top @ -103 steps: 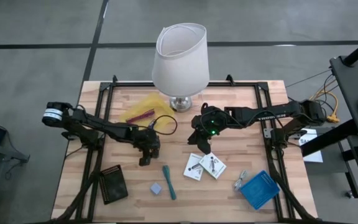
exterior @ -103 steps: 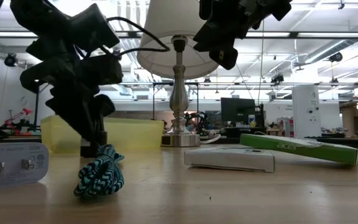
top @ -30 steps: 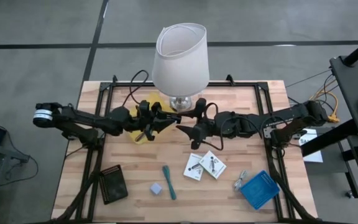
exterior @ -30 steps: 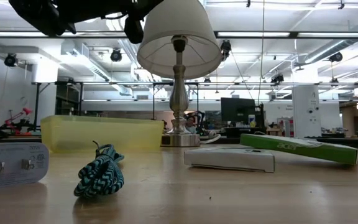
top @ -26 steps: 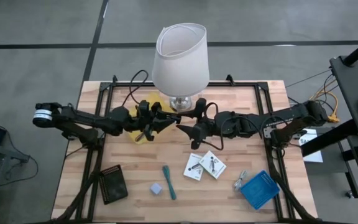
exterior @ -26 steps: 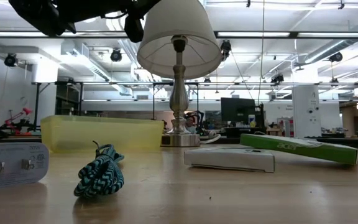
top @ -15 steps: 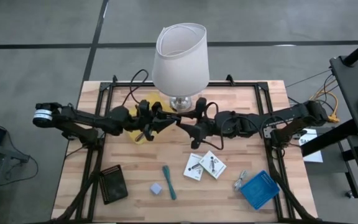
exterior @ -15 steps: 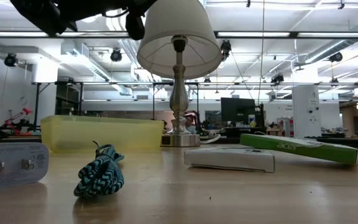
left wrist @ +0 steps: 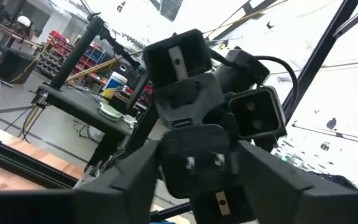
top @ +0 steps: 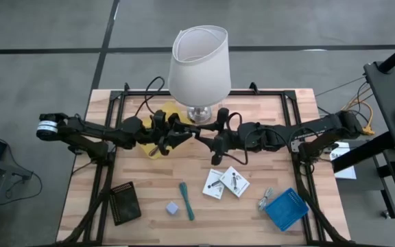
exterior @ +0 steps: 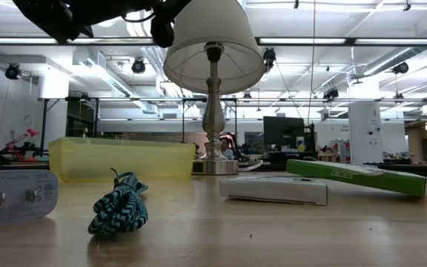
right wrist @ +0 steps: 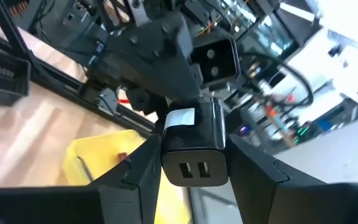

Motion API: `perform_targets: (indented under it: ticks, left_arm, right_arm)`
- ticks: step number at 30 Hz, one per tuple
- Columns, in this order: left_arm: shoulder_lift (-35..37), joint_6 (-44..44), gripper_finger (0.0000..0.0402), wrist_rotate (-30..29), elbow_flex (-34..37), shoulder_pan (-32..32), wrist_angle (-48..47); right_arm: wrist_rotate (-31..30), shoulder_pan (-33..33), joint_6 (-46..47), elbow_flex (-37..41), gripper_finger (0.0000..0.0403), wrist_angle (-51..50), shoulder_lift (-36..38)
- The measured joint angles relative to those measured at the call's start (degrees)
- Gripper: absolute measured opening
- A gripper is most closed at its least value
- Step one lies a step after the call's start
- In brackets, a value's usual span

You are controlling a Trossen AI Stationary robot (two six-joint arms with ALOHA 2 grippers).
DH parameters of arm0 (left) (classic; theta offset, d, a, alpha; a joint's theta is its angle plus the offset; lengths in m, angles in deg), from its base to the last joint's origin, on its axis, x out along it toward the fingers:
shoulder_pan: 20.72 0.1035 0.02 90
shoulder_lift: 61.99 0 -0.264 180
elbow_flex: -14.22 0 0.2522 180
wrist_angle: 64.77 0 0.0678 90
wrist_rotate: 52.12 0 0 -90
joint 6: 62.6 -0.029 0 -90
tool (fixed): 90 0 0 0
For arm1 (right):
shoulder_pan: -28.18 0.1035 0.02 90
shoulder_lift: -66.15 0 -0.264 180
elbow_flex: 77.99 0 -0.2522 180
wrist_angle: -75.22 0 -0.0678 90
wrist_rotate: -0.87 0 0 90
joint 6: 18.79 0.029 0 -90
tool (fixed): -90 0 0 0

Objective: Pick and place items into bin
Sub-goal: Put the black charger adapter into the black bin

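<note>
Light wooden table [top: 266,110], big white lamp [top: 199,62] at the back; both arms raised and meeting in front of the lamp base. Translucent yellow plastic bin [exterior: 121,159] sits below the left arm. A few seconds ago the grippers were apart; a second ago they were already together, as they are now. Black USB charger block [right wrist: 194,146] is held in the air between them, and the right gripper looks clamped on it while the left is opening to let go. Likely a handover above the bin; nothing dropped yet. Two white square printed cards [top: 226,182], teal braided cable [top: 186,200] and tiny lavender cube [top: 173,207] lie on the front of the table.

Grey floor [top: 46,41], workshop ceiling lights [exterior: 136,65]
</note>
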Motion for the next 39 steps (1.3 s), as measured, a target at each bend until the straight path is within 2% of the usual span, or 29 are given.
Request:
perform_targets:
  ticks: [4, 8, 15, 21, 25, 30, 34, 39]
  left_arm:
    - [0.28, -0.13, 0.0266, -0.02, -0.07, 0.4, 0.33]
    - [0.32, -0.15, 0.029, -0.04, -0.09, 0.68, 0.42]
    - [0.32, -2.79, 0.0294, -0.16, -0.09, 1.45, -0.3]
    - [0.34, -3.13, 0.0294, -0.24, -0.05, 2.12, -1.78]
    - [0.34, -3.1, 0.0294, -0.29, -0.02, 2.3, -3.37]
    - [0.34, -2.97, 0.0295, -0.26, 0.0, 2.28, -5.96]
    - [0.34, -2.95, 0.0295, -0.26, 0.02, 2.28, -5.95]
    - [0.34, -2.99, 0.0295, -0.26, 0.02, 2.28, -5.96]
  right_arm:
    - [0.0, 0.22, 8.05, 0.0, 0.014, -5.82, 2.35]
    - [1.64, 0.72, 17.25, 0.0, 0.0138, -15.41, 5.68]
    - [11.85, 0.82, 38.99, 0.0, 0.0138, -34.48, 11.41]
    - [27.01, 1.01, 53.72, 0.0, 0.0137, -48.48, 13.2]
    - [37.06, 2.29, 59.13, 0.72, 0.0137, -53.83, 13.18]
    - [46.16, 5.44, 64.9, 2.74, 0.0137, -59.28, 13.18]
    - [50.12, 8.66, 67.86, 4.95, 0.0137, -63.58, 13.01]
    - [53.67, 12.91, 72.5, 10.04, 0.0137, -63.9, 12.98]
